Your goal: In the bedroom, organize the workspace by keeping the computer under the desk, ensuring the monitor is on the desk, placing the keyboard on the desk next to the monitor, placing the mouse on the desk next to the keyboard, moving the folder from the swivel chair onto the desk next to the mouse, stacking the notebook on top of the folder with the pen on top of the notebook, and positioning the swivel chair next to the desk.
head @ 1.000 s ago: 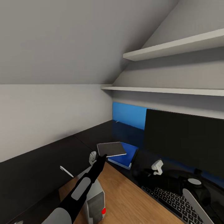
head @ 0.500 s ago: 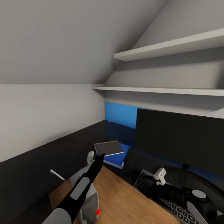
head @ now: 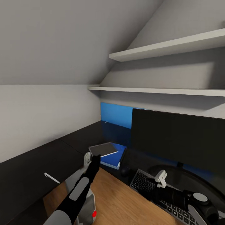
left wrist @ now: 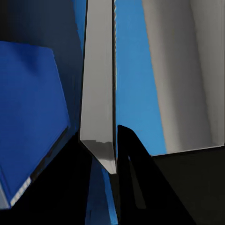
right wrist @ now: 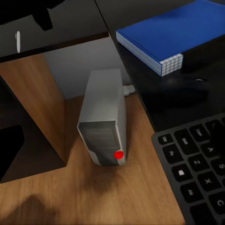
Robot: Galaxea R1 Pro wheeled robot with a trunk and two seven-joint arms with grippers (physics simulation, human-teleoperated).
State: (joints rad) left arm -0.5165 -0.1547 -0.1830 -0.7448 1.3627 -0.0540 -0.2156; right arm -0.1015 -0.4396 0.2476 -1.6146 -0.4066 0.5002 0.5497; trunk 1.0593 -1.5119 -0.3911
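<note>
Gripping the notebook by one edge just above the folder on the bench, the left jaws risk skewing it off-stack, while the right jaws' state cannot be told.

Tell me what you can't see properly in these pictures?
- Left end effector: head view, under the notebook; grip unclear.
- Right end effector: head view, too small to judge.
- Computer: head view, behind the left arm.
- Keyboard: right wrist view, cut off by the edge.
</note>
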